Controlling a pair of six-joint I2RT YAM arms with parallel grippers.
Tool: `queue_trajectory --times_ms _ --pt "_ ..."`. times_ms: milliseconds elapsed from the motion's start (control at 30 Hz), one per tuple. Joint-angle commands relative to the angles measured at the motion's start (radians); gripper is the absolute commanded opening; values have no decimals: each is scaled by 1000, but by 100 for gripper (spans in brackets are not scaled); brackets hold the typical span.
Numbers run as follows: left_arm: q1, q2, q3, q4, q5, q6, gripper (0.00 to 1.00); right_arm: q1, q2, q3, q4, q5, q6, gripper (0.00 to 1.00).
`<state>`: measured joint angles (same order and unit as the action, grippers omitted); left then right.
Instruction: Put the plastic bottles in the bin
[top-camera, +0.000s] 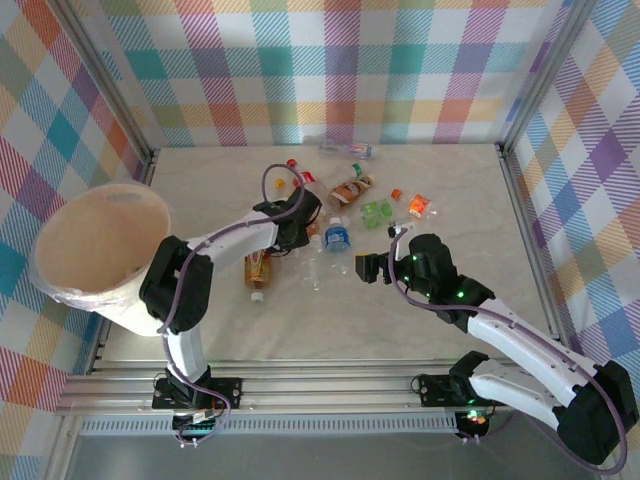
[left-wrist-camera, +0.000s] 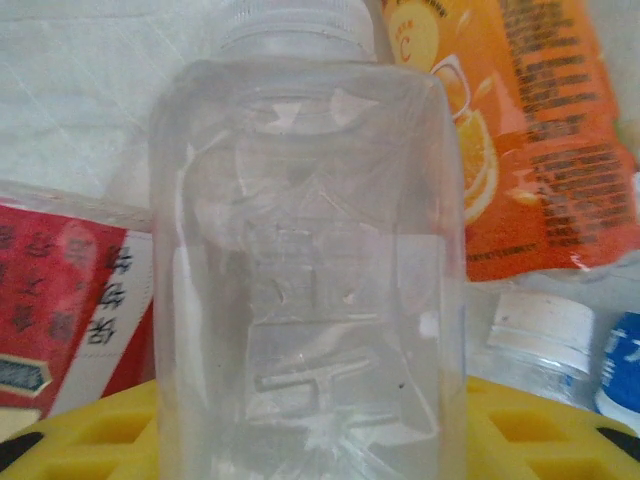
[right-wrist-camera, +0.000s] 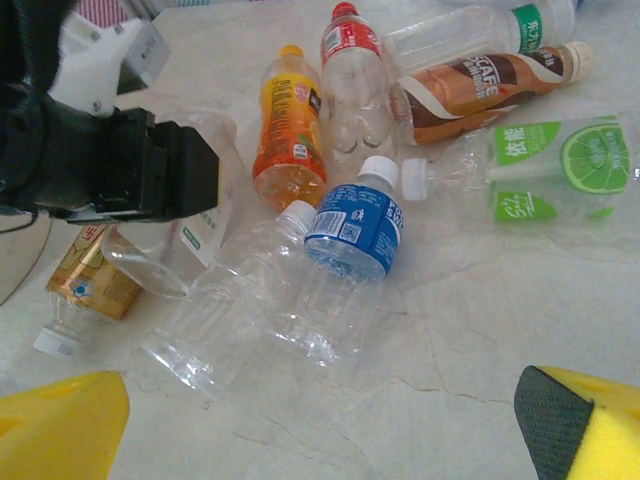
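Left tool (left-wrist-camera: 310, 440) is closed across the body of a clear bottle with a small white label. The bottle's long axis runs away from the wrist with its pale cap at the far end, so the grip spans the width. Right tool (right-wrist-camera: 320, 430) hangs wide open and empty over bare tabletop (right-wrist-camera: 450, 380), just short of the pile.

The bin (top-camera: 100, 245) stands at the tabletop's left edge, to the left of the left tool and on that arm's side, well apart from the right arm. By my judgement, the coming move is a carry leftward over the bin's rim.

Just beyond the held bottle lie three others:
- A blue-label bottle (right-wrist-camera: 355, 225) carries a barcode, with print too small to read.
- A red-label bottle (left-wrist-camera: 70, 320) shows Chinese characters I cannot make out.
- An orange-label bottle (left-wrist-camera: 500, 130) has a large "C", a drawn orange slice and fine print.

Farther toward the tabletop's back edge are two more:
- A brown-label bottle (right-wrist-camera: 470, 85) reads "CAFE".
- A green-label bottle (right-wrist-camera: 560, 160) shows a lime slice and white characters.
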<state>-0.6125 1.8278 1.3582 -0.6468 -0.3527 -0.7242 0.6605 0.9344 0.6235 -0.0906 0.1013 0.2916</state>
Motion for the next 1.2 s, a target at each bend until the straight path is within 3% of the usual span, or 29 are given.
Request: queue_trajectory --times_ms 0,300,600,733,1167 --pt "0 -88 -26 36 -24 23 48 1 -6 18 52 -46 -41 100" --pt "0 -228 -109 135 10 35 47 1 -43 -27 136 -76 -61 100" --pt "0 -414 -202 245 27 88 45 1 -34 -36 181 -244 -100 100" --pt "2 -519 -246 295 35 130 45 1 -14 -25 193 -241 -94 100" --pt "14 -823 -184 200 -19 234 45 1 46 1 209 -209 -92 100"
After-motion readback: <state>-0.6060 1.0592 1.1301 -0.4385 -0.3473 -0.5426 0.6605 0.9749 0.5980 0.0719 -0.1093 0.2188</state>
